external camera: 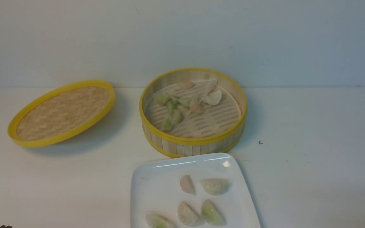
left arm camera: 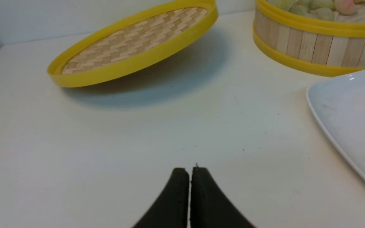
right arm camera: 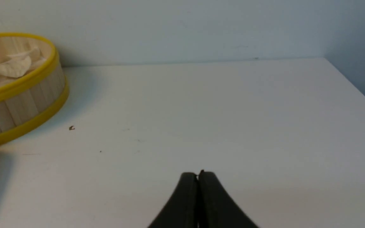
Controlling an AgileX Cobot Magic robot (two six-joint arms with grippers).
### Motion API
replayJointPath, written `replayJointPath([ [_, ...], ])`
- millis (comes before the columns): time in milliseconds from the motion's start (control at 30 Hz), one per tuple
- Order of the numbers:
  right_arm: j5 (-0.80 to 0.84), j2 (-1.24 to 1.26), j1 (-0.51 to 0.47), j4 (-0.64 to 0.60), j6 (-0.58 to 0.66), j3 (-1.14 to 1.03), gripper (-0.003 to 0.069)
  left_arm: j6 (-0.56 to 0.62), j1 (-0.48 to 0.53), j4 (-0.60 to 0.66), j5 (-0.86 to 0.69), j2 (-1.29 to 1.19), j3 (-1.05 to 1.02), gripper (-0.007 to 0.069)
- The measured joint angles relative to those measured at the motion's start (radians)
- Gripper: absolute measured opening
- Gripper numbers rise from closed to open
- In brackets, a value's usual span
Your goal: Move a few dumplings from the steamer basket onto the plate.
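The steamer basket (external camera: 193, 142) stands at the table's middle back and holds several dumplings (external camera: 176, 106), green, white and pinkish. The white plate (external camera: 147, 186) lies in front of it with several dumplings (external camera: 214, 186) on it. The basket also shows in the left wrist view (left arm camera: 309, 44) and the right wrist view (right arm camera: 17, 104); the plate shows in the left wrist view (left arm camera: 353, 120). My left gripper (left arm camera: 189, 169) is shut and empty above bare table, left of the plate. My right gripper (right arm camera: 197, 174) is shut and empty above bare table, right of the basket. Neither gripper shows in the front view.
The woven yellow-rimmed lid (external camera: 62, 112) lies tilted at the back left, also in the left wrist view (left arm camera: 135, 41). A small dark speck (external camera: 260, 142) lies right of the basket. A wall runs behind the table. The table's right edge (right arm camera: 356, 88) shows in the right wrist view.
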State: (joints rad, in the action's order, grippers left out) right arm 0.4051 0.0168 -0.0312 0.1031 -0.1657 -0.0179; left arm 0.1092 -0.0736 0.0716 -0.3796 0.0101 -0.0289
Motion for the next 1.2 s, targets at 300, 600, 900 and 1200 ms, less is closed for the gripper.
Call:
replayJointPath([
  [300,0.000,0.000,0.002,-0.001,0.005,0.000,-0.0014,0.000,0.000,0.000,0.000,0.000,0.000,-0.0006],
  [600,0.000,0.000,0.002,-0.002,0.006,0.000,-0.0014,0.000,0.000,0.000,0.000,0.000,0.000,-0.0006],
  [900,0.000,0.000,0.002,-0.002,0.006,0.000,-0.0014,0.000,0.000,0.000,0.000,0.000,0.000,-0.0006],
  [1200,0.000,0.000,0.002,-0.003,0.006,0.000,-0.0014,0.000,0.000,0.000,0.000,0.000,0.000,-0.0006],
])
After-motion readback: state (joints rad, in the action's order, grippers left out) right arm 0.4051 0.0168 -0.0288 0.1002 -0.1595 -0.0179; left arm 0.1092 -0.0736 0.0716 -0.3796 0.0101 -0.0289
